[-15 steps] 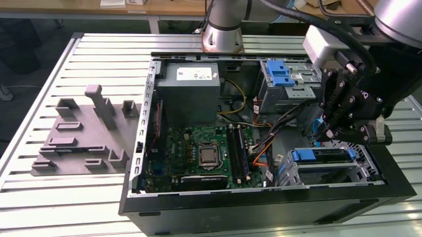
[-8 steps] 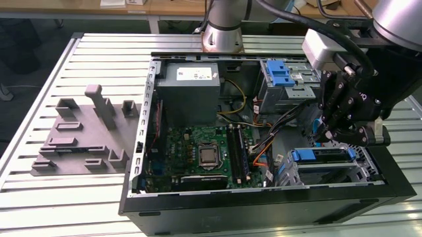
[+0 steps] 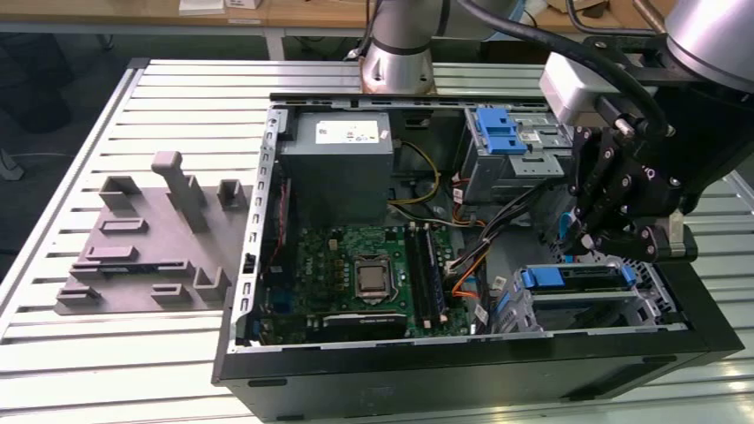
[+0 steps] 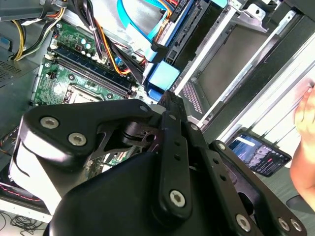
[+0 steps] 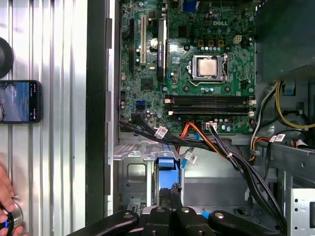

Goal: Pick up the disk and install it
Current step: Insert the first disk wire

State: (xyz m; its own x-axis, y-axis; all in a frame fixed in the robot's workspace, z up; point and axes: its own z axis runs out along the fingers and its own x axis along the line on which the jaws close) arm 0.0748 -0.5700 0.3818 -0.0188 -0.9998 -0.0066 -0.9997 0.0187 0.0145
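My black end effector (image 3: 613, 225) hovers inside the open black computer case (image 3: 471, 371); whether clenched, I cannot tell; directly beneath it, the blue-framed silver disk (image 3: 574, 276) sits in the metal bay.

blue-framed silver disk (image 3: 574, 278), green motherboard (image 3: 365, 274), grey PSU (image 3: 339, 168), black gripper (image 3: 601, 237), orange/yellow cables

Open black computer case (image 3: 471, 371) lies on slatted metal table (image 3: 71, 353); grey moulded fixture (image 3: 147, 243) at exterior view's left; blue-framed silver disk (image 3: 571, 278) sits in case's right bay, black gripper (image 3: 589, 243) just above.
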